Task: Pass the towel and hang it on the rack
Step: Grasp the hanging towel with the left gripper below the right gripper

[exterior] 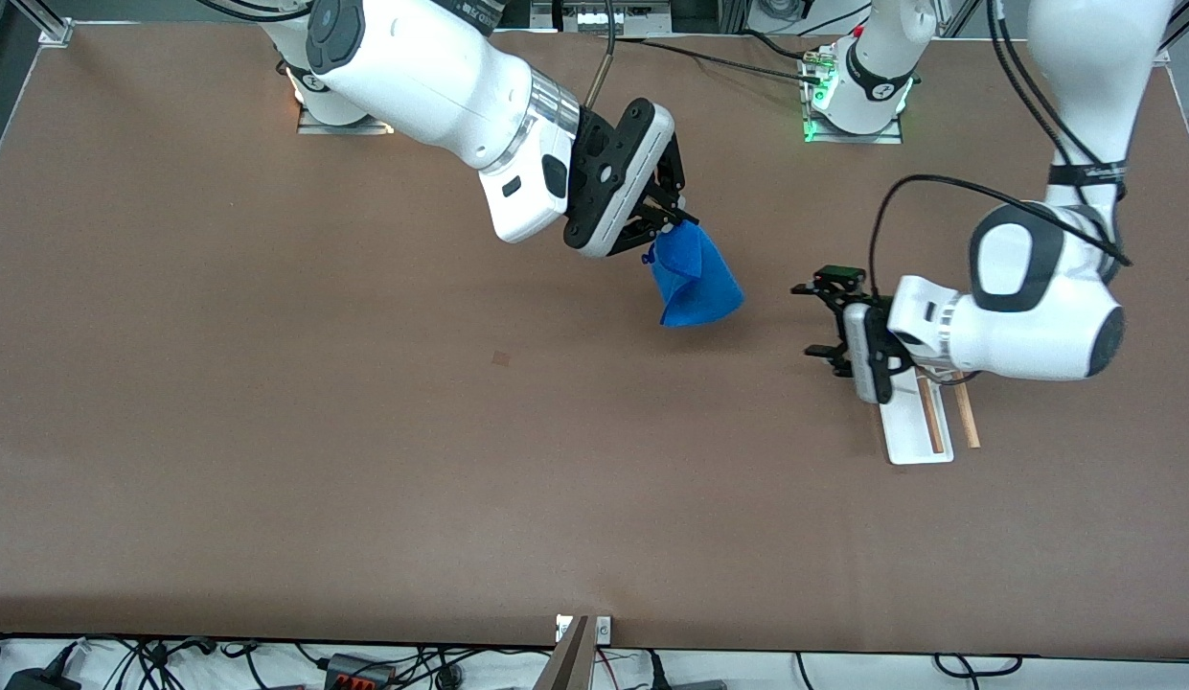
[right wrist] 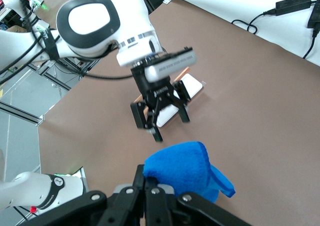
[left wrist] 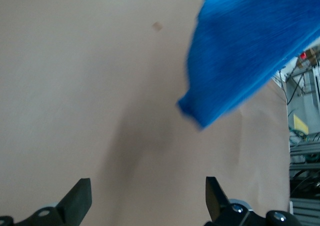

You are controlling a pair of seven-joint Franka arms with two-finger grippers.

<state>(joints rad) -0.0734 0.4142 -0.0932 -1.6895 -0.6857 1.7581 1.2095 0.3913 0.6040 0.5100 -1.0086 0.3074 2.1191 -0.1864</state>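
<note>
The blue towel [exterior: 695,283] hangs bunched over the middle of the table, pinched at its top corner by my right gripper [exterior: 675,222], which is shut on it. The right wrist view shows the towel [right wrist: 185,168] bulging from the closed right gripper [right wrist: 150,180]. My left gripper [exterior: 807,321] stands open beside the towel, toward the left arm's end, pointing at it with a gap between them. Its open jaws [left wrist: 147,198] hold nothing, and the towel [left wrist: 250,51] hangs ahead of them. The rack [exterior: 910,426], white base and two wooden rods, lies partly under the left hand.
A small dark mark [exterior: 500,357] sits on the brown table nearer the front camera than the towel. Both arm bases stand along the table's edge farthest from the camera. Cables and plugs [exterior: 364,666] lie off the table's near edge.
</note>
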